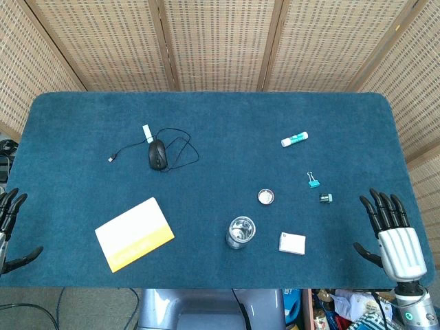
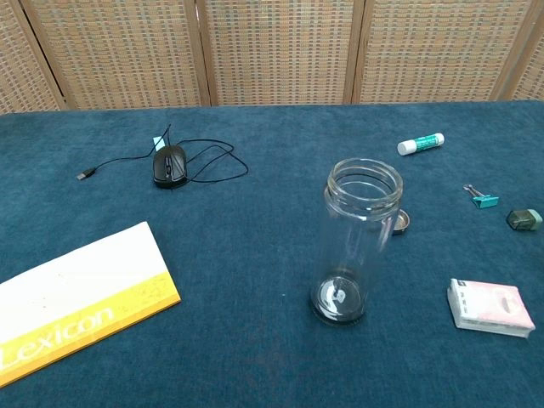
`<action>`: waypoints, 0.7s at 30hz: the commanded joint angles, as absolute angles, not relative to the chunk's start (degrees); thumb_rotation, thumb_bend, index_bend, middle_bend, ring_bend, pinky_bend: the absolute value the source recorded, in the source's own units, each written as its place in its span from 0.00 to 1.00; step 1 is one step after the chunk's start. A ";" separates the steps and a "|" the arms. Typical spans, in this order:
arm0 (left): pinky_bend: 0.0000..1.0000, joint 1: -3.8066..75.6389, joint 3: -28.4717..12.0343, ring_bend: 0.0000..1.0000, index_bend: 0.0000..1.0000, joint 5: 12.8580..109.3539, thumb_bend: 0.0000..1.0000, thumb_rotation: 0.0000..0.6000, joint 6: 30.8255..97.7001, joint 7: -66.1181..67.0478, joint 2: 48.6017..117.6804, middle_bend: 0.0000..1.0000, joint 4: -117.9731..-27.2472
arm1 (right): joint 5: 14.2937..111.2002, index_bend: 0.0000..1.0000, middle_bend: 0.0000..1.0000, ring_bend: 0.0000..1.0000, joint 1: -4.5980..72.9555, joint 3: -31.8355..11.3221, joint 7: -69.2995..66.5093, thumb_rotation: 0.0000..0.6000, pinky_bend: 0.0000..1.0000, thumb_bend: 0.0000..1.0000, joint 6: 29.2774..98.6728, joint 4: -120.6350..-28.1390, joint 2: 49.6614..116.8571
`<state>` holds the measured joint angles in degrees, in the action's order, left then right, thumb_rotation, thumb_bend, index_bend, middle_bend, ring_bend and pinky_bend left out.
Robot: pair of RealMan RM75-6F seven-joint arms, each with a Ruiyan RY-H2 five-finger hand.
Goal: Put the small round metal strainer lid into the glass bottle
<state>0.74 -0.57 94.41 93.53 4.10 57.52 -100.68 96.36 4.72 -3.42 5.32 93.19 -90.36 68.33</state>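
Lid not yet picked up; both robot hands bare.

Our right robot hand (image 1: 393,230), fingers spread, should pinch the lid (image 1: 266,196) at the bottle's (image 1: 240,232) one o'clock; left robot hand (image 1: 9,223) open, empty.

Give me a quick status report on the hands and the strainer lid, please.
Left hand and right hand open, at table edges. Strainer lid flat on cloth behind the glass bottle, untouched. Bottle upright, mouth open. Nothing in the way.

left hand (image 1: 9,227): at the near-left edge, partly cut off, fingers spread, holding nothing | right hand (image 1: 390,230): at the near-right edge, fingers extended pointing far, thumb out to the left, holding nothing
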 commanded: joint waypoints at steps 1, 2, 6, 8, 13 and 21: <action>0.00 0.77 -0.61 0.00 0.00 94.33 0.05 1.00 93.44 4.28 57.63 0.00 -100.70 | 96.33 0.02 0.00 0.00 4.74 -3.41 5.33 1.00 0.00 0.00 93.14 -90.34 68.35; 0.00 0.78 -0.63 0.00 0.00 94.31 0.05 1.00 93.44 4.32 57.64 0.00 -100.72 | 96.32 0.02 0.00 0.00 4.75 -3.41 5.30 1.00 0.00 0.00 93.11 -90.36 68.34; 0.00 0.70 -0.77 0.00 0.00 94.54 0.06 1.00 93.85 4.28 57.57 0.00 -100.74 | 96.08 0.02 0.00 0.00 5.04 -3.20 4.24 1.00 0.00 0.00 92.25 -90.18 68.32; 0.00 0.63 -0.87 0.00 0.00 94.70 0.06 1.00 94.19 4.32 57.63 0.00 -100.63 | 95.66 0.02 0.00 0.00 5.50 -3.11 3.17 1.00 0.00 0.00 91.09 -89.98 68.36; 0.00 1.08 -1.42 0.00 0.00 93.07 0.05 1.00 93.00 5.24 58.09 0.00 -100.34 | 94.52 0.08 0.00 0.00 9.33 -5.62 0.96 1.00 0.00 0.00 87.37 -88.15 69.04; 0.00 2.59 -2.71 0.00 0.00 89.77 0.05 1.00 90.07 8.58 59.62 0.00 -100.59 | 91.05 0.27 0.00 0.00 23.35 -10.88 -10.51 1.00 0.00 0.08 70.24 -86.89 70.02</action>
